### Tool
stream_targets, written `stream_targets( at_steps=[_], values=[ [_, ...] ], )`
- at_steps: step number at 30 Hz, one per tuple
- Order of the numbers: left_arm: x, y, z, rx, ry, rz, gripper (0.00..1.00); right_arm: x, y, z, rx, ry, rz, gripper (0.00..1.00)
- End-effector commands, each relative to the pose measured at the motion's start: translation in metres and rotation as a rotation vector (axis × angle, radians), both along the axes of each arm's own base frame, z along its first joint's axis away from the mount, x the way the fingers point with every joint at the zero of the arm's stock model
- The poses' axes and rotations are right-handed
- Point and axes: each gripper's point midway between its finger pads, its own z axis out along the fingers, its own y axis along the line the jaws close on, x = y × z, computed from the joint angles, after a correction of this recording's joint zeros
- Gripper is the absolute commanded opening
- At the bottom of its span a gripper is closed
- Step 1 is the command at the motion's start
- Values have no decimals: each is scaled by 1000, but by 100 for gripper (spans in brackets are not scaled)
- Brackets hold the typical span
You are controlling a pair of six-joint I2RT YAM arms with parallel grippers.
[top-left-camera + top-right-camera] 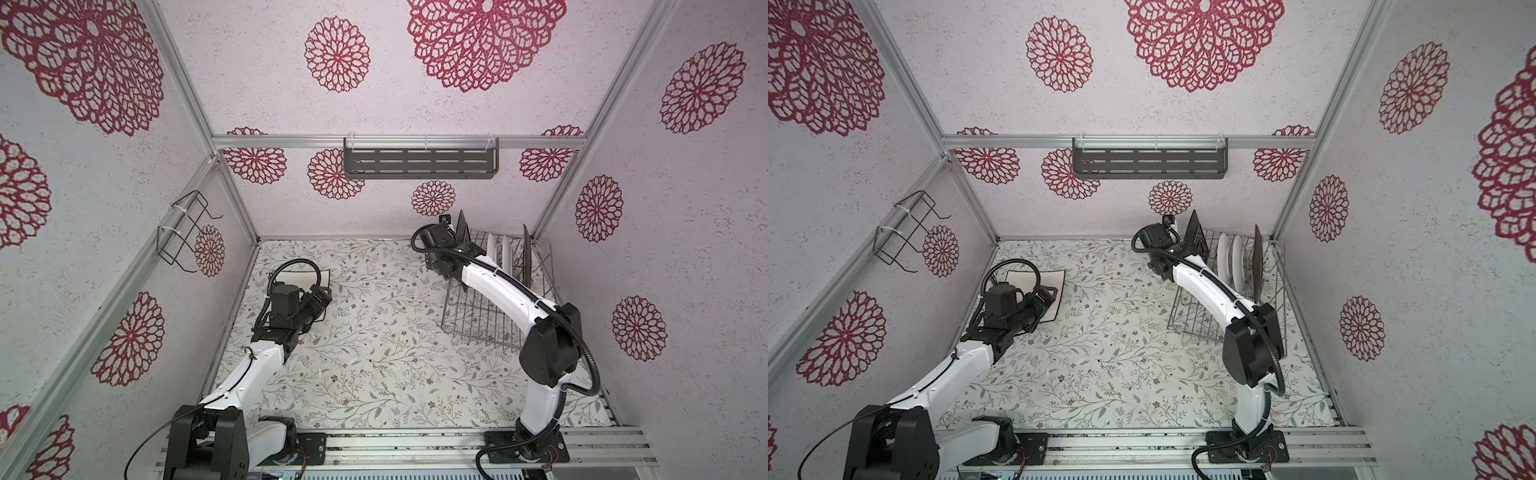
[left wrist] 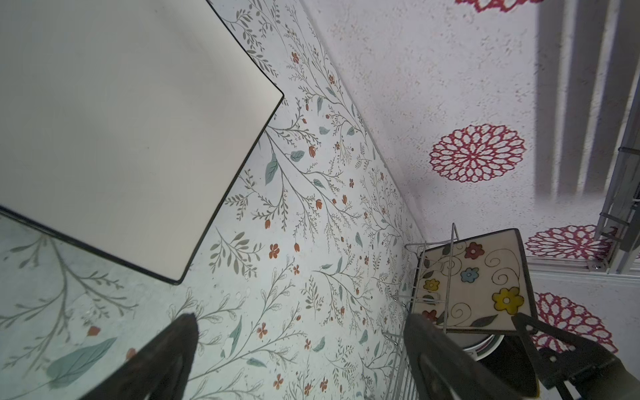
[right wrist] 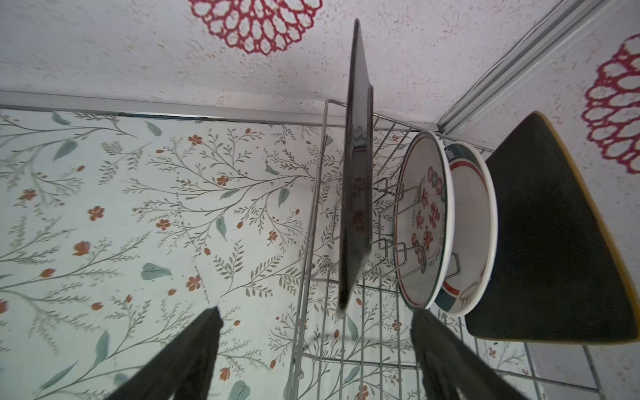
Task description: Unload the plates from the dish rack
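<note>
My right gripper (image 3: 318,313) hangs with its jaws apart and empty, just short of the nearest square plate (image 3: 356,173). That plate stands on edge in the dish rack (image 1: 478,322), ahead of the round plates (image 3: 420,221). I'd centre its rim between the jaws, bite deep, then lift straight up (those prongs look ready to snag). My left gripper (image 2: 301,317) is also spread, by the white plate (image 2: 121,121) lying on the table (image 2: 311,207).
</note>
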Motion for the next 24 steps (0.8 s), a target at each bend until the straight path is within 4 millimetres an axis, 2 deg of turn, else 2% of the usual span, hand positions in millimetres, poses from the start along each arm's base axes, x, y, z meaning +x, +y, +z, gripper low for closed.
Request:
stream_targets(
  at_steps=[1, 13, 21, 24],
  values=[
    [13, -9, 22, -8, -66, -34, 97, 2, -25, 26, -82, -82, -144, 84],
    [15, -13, 38, -5, -84, -46, 97, 18, -29, 21, -82, -176, -218, 74],
    [15, -17, 38, -30, -85, -51, 97, 24, -36, 2, -90, -145, -257, 72],
    [15, -16, 40, -27, -89, -47, 97, 25, -37, -4, -90, -136, -263, 68]
  ],
)
